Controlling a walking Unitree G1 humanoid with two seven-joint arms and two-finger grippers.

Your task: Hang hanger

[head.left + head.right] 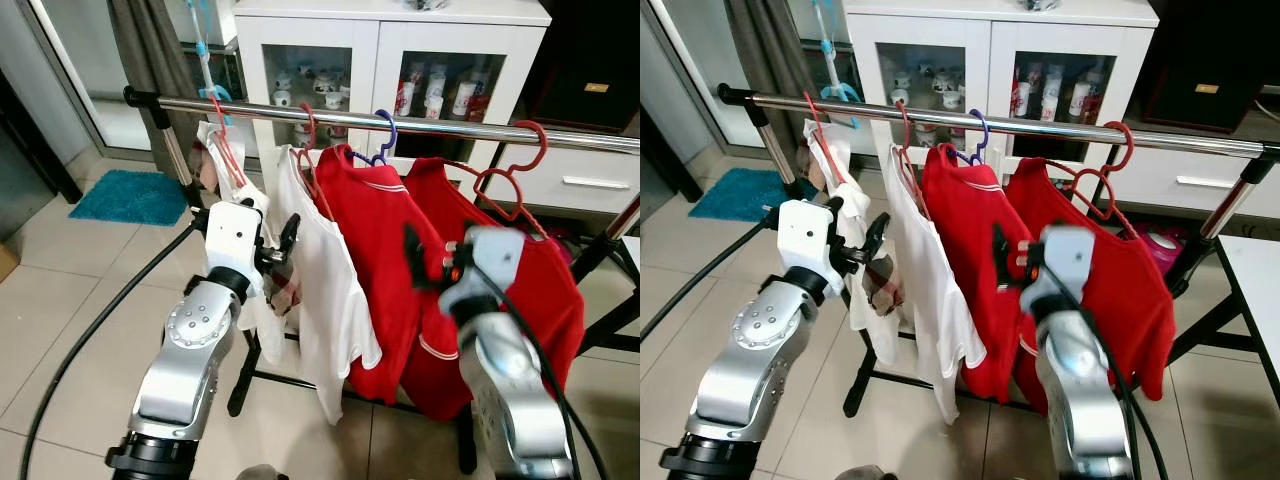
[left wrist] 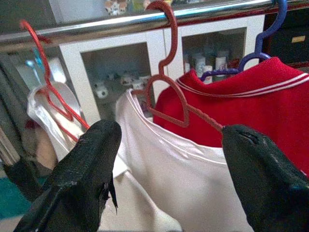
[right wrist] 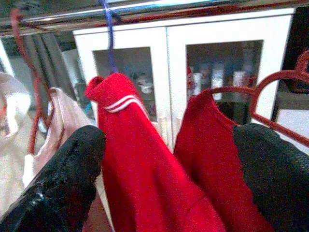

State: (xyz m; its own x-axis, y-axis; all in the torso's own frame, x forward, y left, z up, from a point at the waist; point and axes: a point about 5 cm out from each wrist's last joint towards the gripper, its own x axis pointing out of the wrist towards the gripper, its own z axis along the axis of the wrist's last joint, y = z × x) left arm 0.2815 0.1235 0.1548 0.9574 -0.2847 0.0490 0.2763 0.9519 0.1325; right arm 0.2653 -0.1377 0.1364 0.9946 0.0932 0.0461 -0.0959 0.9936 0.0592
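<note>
Four hangers are hanging hooked over the rail (image 1: 450,128), so the job looks finished. Both the left hand (image 2: 166,169) and right hand (image 3: 169,179) are hovering released, grasping nothing, the left facing the white shirt and the right the red shirts (image 1: 375,230).

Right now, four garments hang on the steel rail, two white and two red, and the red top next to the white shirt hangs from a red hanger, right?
Not quite. That red top hangs from a purple hanger, as the left eye view shows; the red hangers carry the other garments. The rest holds: two white and two red garments on the steel rail.
</note>
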